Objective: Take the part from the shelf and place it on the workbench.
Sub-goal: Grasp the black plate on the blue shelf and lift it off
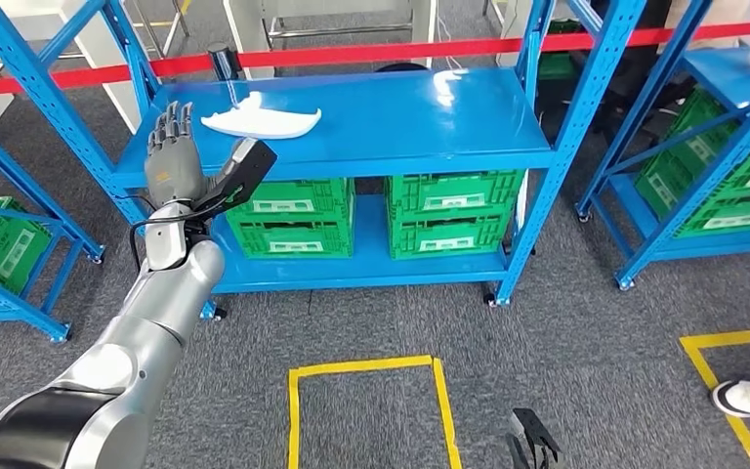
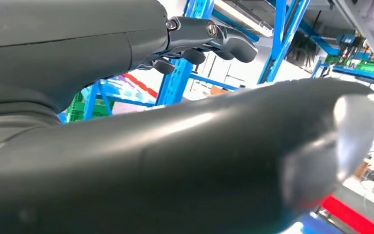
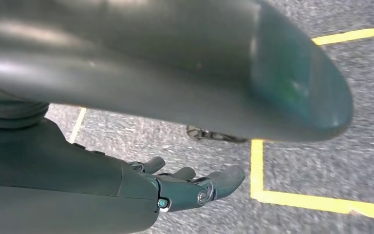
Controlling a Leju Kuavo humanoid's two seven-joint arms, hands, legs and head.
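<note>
right hand (image 3: 185,187): hanging low beside the body over grey carpet and yellow floor tape (image 3: 258,170); fingers lying loosely apart, holding nothing.
left arm (image 1: 146,322): reaching up and forward toward the shelf front.
left hand (image 1: 171,147): raised at the left front corner of the shelf top, palm turned toward the part, fingers spread and straight, gripping nothing; standing just beside the part, not touching it as far as i can tell.
left fingers, wrist view (image 2: 224,41): extending out straight with nothing between them and the thumb.
part (image 1: 259,119): lying flat on the blue shelf top (image 1: 430,117), left of its middle, near the hand; white, thin, long curved shell tapering to points at both ends.
handling, my judgement: looking light and fairly stiff, likely moulded plastic; the glossy surface may be slipping under smooth fingers; thin edges could be flexing or cracking if squeezed hard.
where to take hold, my judgement: pinching across the thicker middle, thumb under the near edge, seems safer than gripping a pointed tip.
lower level: green crates (image 1: 293,217) stacked under the shelf top, each carrying a white label.
writing: crate labels too small to read; no brand legible anywhere.
far: red barrier tape (image 1: 371,51) running behind the shelf.
</note>
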